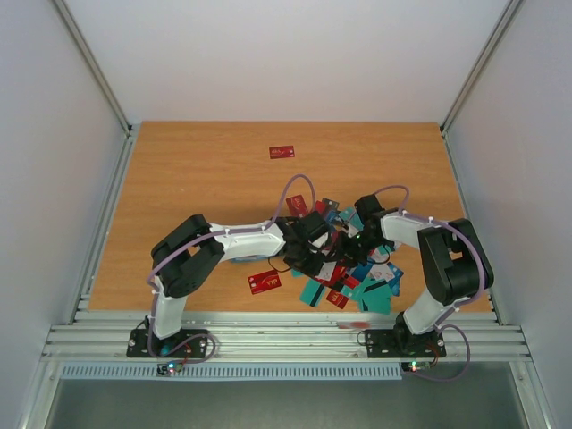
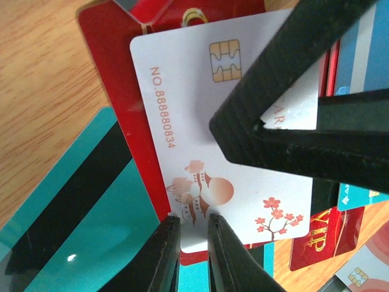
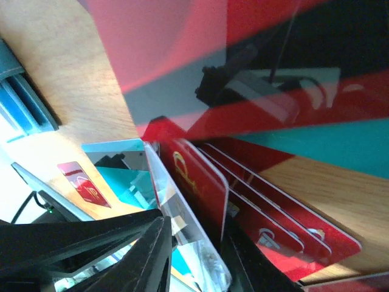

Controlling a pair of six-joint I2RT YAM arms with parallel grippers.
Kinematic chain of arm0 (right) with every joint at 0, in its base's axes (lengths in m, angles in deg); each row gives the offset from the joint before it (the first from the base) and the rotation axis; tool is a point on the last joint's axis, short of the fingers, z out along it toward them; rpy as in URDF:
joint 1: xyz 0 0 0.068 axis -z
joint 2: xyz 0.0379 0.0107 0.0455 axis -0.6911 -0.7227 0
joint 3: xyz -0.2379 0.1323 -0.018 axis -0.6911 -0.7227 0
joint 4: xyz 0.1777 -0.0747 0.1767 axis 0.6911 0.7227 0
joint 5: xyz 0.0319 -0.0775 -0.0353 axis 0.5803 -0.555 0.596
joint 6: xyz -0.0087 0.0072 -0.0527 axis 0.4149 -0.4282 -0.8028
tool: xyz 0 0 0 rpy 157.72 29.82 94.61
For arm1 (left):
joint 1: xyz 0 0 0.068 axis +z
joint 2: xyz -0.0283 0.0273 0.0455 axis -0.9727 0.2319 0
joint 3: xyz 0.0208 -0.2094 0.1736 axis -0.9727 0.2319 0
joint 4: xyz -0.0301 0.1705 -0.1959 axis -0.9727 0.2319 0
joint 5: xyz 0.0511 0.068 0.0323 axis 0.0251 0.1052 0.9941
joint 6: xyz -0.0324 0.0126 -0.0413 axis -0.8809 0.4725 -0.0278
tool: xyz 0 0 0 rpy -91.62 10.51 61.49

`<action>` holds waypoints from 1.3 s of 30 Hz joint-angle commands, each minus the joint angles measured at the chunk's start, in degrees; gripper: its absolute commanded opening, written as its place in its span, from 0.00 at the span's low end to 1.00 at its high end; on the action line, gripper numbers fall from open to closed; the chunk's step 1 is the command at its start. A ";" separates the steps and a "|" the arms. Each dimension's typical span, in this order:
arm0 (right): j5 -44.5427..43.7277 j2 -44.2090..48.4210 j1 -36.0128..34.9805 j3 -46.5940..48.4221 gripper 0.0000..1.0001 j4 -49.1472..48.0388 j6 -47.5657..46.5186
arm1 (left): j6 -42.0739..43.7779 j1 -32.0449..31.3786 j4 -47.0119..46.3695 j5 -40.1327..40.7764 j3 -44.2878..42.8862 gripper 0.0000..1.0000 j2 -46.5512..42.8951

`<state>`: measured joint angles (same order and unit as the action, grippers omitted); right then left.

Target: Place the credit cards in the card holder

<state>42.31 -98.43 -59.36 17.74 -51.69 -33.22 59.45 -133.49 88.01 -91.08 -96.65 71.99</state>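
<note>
A white credit card (image 2: 182, 121) with a chip and blossom print fills the left wrist view, a red card (image 2: 109, 61) right behind it. My right gripper (image 3: 194, 234) is closing on this pair, seen edge-on as the white card (image 3: 176, 207) and red card (image 3: 200, 182); its black fingers (image 2: 285, 79) are around the white card's right side. My left gripper (image 2: 192, 219) has its jaws a narrow slit apart at the card's lower left corner; a grip is not discernible. Both grippers meet above the card pile (image 1: 357, 281). A greyish-blue layered edge (image 3: 21, 103) looks like the card holder.
A teal card with a black stripe (image 2: 79, 207) lies under the left gripper. More red cards (image 3: 273, 219) overlap beside the right gripper. One red card (image 1: 264, 282) lies left of the pile, another (image 1: 281, 152) far back. Metal rails (image 1: 286, 340) run along the near edge.
</note>
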 commanded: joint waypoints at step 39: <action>39.75 17.38 -1.18 25.05 0.01 -2.03 1.02 | 0.43 27.87 3.45 -43.33 -2.16 0.61 -38.33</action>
<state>74.36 -81.88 -59.42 41.02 -47.96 -34.99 64.26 -106.92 98.81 -124.09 -97.83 35.20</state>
